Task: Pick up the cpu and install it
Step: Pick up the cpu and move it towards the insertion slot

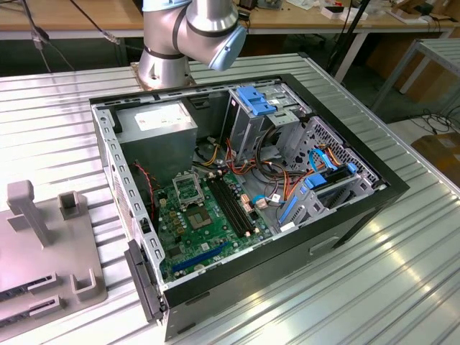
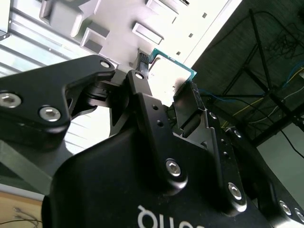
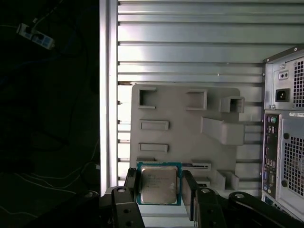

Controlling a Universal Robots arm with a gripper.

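The arm (image 1: 188,32) shows its grey joints bent at the top of the exterior view. In the first wrist view the gripper (image 3: 160,189) has its two black fingers (image 3: 131,183) clamped on opposite edges of the cpu (image 3: 159,183).

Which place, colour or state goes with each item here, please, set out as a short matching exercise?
Things:
1. cpu
2. grey tray
3. socket frame
4. drive latches

Place, colour or state:
A. blue
B. on the green board inside the case
C. clamped in the tool
D. on the slatted table beside the case

Pairs: 1-C, 2-D, 3-B, 4-A
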